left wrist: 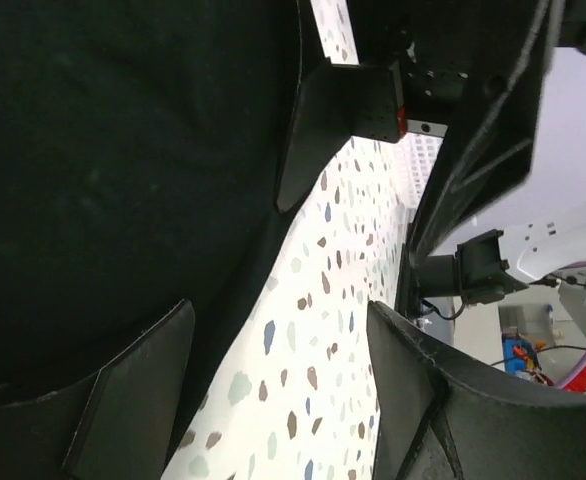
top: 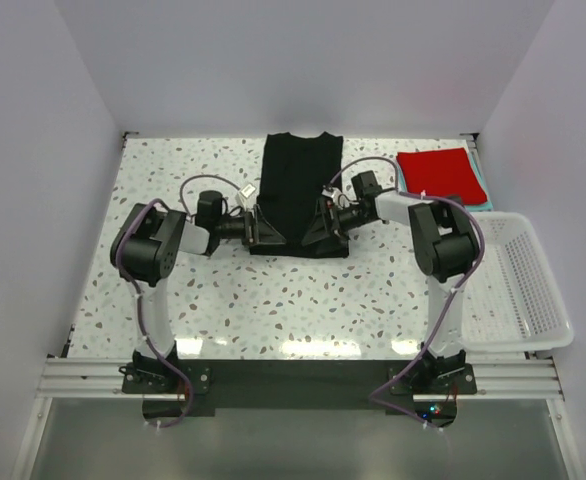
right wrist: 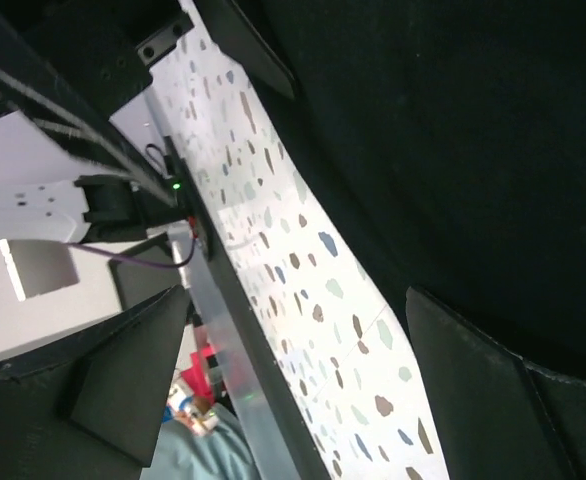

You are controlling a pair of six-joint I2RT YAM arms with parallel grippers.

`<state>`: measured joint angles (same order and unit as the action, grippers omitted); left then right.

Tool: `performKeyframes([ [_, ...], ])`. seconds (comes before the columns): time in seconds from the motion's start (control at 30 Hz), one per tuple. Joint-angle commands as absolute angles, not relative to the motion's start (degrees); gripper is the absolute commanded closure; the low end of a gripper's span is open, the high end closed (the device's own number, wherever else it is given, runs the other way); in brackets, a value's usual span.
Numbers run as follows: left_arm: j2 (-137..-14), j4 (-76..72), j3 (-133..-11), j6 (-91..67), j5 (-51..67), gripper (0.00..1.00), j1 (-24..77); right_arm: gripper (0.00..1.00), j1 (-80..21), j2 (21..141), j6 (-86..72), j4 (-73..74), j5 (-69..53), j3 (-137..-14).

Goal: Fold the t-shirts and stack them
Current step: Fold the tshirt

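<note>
My left gripper (top: 260, 233) and right gripper (top: 322, 226) are spread apart at the near corners of the black t-shirt (top: 301, 185), a long strip in the middle — the red t-shirt (top: 435, 165) sits folded on the teal one (top: 484, 190), far right — so black needs more folding.

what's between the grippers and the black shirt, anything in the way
Nothing visible. Both grippers are open at the near end of the black shirt: the left gripper at its left edge, the right gripper at its right edge, each with one finger over the cloth and one over the bare table.
</note>
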<state>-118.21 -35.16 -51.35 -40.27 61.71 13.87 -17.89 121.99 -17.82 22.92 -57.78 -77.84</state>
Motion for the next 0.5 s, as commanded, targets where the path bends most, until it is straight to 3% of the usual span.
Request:
performKeyframes([
  [0.0,-120.1,-40.5,-46.9,-42.7,62.0,0.25,10.2,0.04,-14.6,125.6,-15.1,24.0,-54.1,-74.1],
  [0.27,-120.6,-36.5,-43.1,-38.3,63.4,0.25,6.9,0.06,-10.2,125.1,-9.0,27.8,-56.9,-67.9],
  [0.47,-116.5,-34.7,-44.4,-36.0,67.3,0.27,4.5,0.08,-9.1,122.5,-2.3,37.0,-59.5,-71.4],
])
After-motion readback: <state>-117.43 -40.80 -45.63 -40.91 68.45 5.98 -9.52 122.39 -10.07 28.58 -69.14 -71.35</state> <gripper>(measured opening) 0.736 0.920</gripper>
